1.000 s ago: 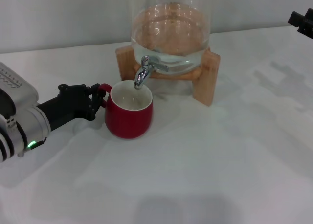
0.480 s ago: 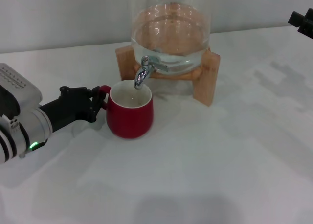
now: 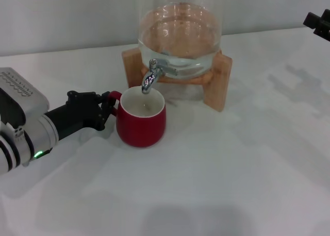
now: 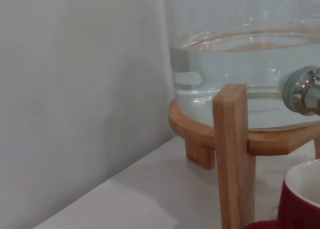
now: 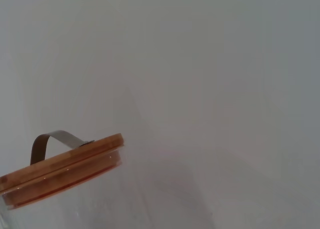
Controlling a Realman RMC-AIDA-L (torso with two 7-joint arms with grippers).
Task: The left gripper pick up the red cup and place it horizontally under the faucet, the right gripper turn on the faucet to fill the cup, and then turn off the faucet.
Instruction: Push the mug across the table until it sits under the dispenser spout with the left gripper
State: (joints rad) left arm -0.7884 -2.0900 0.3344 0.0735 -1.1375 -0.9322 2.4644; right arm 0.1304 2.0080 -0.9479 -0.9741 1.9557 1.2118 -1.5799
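Observation:
The red cup point(image 3: 141, 117) stands upright on the white table, its white inside showing, right below the spout of the chrome faucet point(image 3: 150, 77). The faucet is fixed to the clear glass jar point(image 3: 179, 35) of water. My left gripper point(image 3: 107, 107) is shut on the cup's loop handle from the left. In the left wrist view the cup's rim point(image 4: 305, 194) and the faucet point(image 4: 303, 90) show at the edge. My right gripper point(image 3: 318, 23) is raised at the far right edge, only a black tip showing.
The jar sits on a wooden stand point(image 3: 220, 81) at the back middle of the table. The stand's leg point(image 4: 233, 154) is close in the left wrist view. The jar's wooden lid point(image 5: 60, 171) with a metal handle shows in the right wrist view.
My left gripper has slid the cup a little to the right, so it sits more squarely under the spout. The right arm has not moved.

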